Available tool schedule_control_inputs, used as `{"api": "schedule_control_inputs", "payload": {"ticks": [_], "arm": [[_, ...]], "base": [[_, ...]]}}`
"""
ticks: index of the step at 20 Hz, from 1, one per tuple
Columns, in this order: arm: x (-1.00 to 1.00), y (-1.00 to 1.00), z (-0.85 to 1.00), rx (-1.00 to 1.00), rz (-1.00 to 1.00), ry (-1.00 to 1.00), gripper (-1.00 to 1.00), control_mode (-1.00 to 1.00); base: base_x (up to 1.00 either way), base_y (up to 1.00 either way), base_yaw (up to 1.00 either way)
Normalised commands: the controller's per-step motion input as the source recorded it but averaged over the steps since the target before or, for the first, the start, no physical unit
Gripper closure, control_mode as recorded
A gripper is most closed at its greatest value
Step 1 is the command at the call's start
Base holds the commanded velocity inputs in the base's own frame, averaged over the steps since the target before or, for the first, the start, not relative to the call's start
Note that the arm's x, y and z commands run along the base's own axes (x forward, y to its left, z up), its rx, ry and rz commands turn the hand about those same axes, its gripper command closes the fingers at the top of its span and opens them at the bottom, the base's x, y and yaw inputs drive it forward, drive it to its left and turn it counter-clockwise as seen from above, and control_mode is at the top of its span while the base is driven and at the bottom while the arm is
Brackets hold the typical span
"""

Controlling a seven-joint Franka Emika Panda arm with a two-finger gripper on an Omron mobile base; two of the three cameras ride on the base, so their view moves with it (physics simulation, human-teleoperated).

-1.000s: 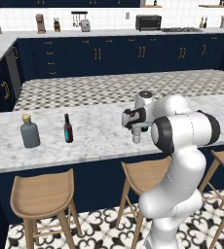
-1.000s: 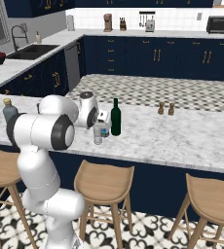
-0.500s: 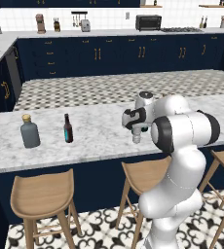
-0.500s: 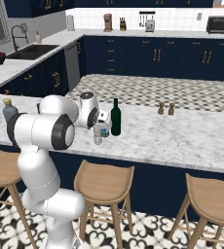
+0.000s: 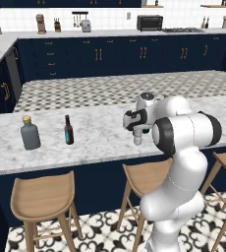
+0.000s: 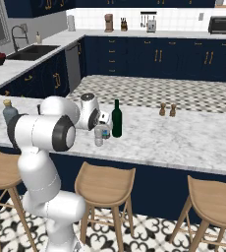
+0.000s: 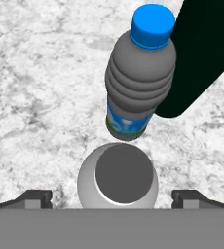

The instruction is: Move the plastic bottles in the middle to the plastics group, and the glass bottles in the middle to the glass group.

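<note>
**Claw open over the grey bottle**

My claw hangs wide open, empty, its fingertips either side of the grey bottle on the counter. Just beyond that bottle stands the blue-capped bottle, with the green bottle beside it. The flask and brown bottle stand well to the left of the grey bottle.
</note>
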Motion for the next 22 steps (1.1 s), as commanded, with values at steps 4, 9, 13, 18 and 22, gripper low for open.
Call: {"api": "schedule_control_inputs", "payload": {"ticks": [4, 9, 13, 18, 22], "arm": [[0.00, 0.00, 0.00, 0.00, 0.00, -0.01, 1.00, -1.00], [-0.01, 0.00, 0.00, 0.00, 0.00, 0.00, 1.00, -1.00], [-0.48, -0.09, 0.01, 0.00, -0.02, 0.00, 1.00, -1.00], [-0.91, -0.40, 0.27, 0.00, -0.04, 0.00, 1.00, -1.00], [-0.41, -0.96, 0.45, 0.05, -0.11, 0.01, 1.00, -1.00]], "base": [[0.00, 0.00, 0.00], [0.00, 0.00, 0.00], [0.00, 0.00, 0.00], [0.00, 0.00, 0.00], [0.00, 0.00, 0.00]]}}
